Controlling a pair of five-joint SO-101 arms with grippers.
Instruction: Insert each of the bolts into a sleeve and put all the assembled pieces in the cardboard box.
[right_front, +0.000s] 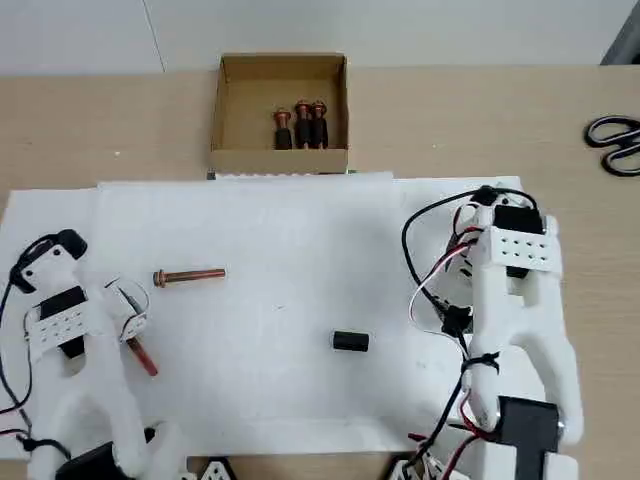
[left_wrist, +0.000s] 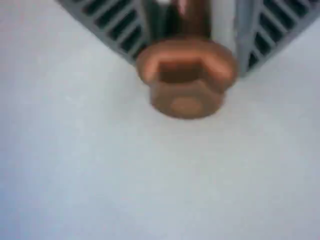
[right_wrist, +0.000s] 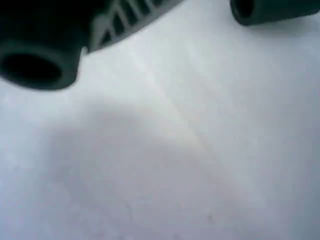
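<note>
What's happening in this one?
The left gripper is shut on a copper bolt over the white mat. The right gripper holds a black sleeve over the mat's other side. A loose bolt and a loose sleeve lie apart on the mat. Three assembled pieces already sit in the cardboard box.

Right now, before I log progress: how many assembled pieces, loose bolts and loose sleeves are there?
Assembled pieces in the cardboard box: 3
Loose bolts: 2 (mat bolt, held bolt)
Loose sleeves: 2 (mat sleeve, held sleeve)
Total: 7
</note>
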